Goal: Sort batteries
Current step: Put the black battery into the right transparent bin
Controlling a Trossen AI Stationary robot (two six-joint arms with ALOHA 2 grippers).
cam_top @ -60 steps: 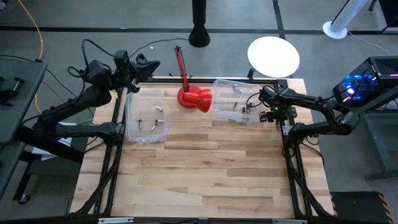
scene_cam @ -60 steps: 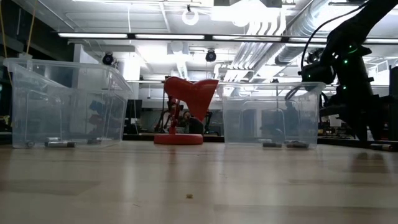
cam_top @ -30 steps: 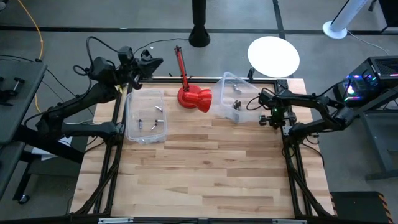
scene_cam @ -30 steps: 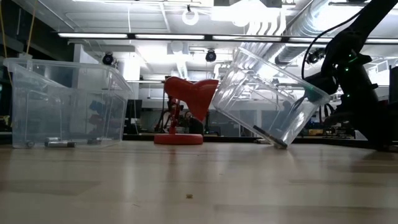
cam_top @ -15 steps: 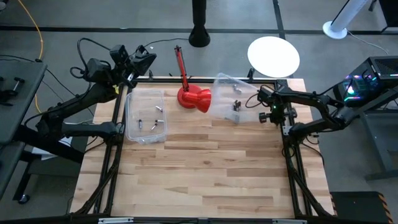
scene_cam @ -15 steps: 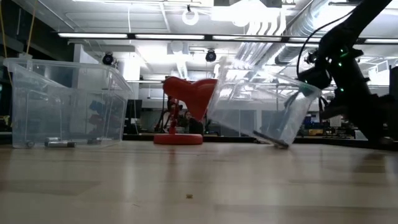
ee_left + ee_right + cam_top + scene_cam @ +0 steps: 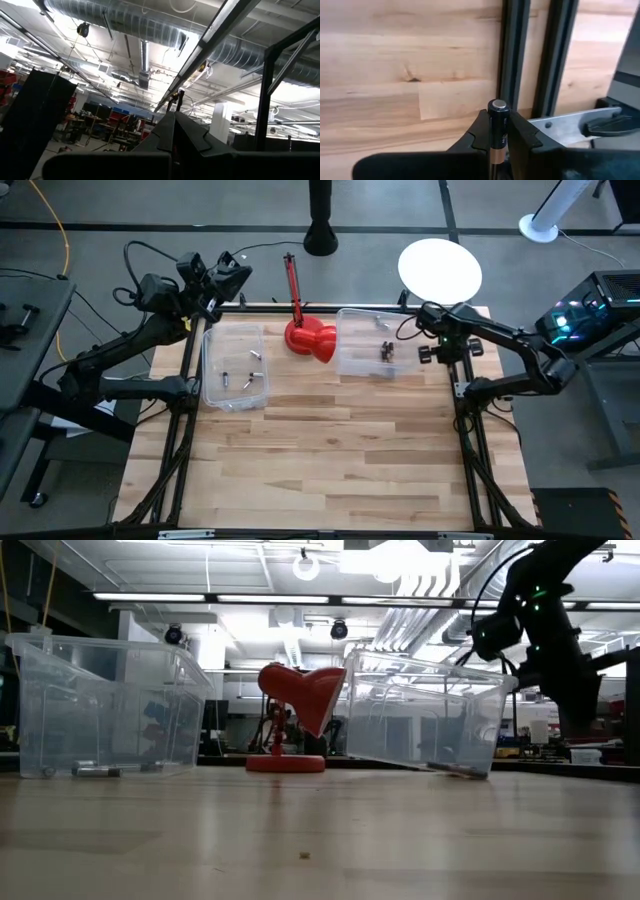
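The right gripper [image 7: 498, 131] has its fingers clamped on one battery [image 7: 497, 120], probably beside the right bin [image 7: 362, 346]; next, carrying it over a bin. Left gripper [image 7: 228, 275] closed, empty.

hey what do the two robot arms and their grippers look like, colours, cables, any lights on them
Both arms are black or dark grey, built of slim jointed segments. The left arm carries loose black cables looping over its wrist. The right arm shows a small green light near its wrist. Each gripper, right and left, has two matte black, wedge-shaped fingers.
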